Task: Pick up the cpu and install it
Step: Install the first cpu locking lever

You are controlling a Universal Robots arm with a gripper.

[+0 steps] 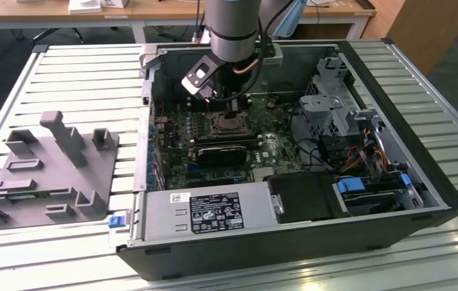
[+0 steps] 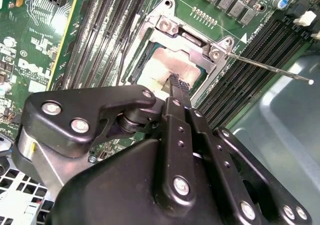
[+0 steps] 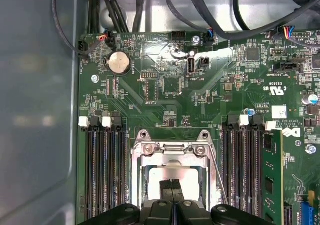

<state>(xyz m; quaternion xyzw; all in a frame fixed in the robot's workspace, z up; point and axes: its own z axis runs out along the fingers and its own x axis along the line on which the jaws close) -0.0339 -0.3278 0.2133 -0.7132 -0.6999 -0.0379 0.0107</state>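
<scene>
The cpu (image 3: 170, 174) lies flat inside the motherboard socket frame (image 3: 170, 149), its silver top showing in both wrist views (image 2: 159, 65). My gripper (image 3: 172, 190) hangs over the middle of the chip with its two black fingertips pressed together and nothing between them. In the second wrist view the gripper (image 2: 176, 82) has its tip at or just above the chip's top; contact cannot be told. In the exterior view the gripper (image 1: 230, 115) reaches down into the open computer case (image 1: 407, 121) over the socket.
The thin socket lever (image 2: 265, 67) sticks out sideways from the frame. Memory slots (image 3: 102, 170) flank the socket on both sides. A grey plastic fixture (image 1: 47, 173) with upright posts stands on the slatted table at the exterior view's left. Power supply (image 1: 204, 212) and drive cage (image 1: 334, 103) crowd the case.
</scene>
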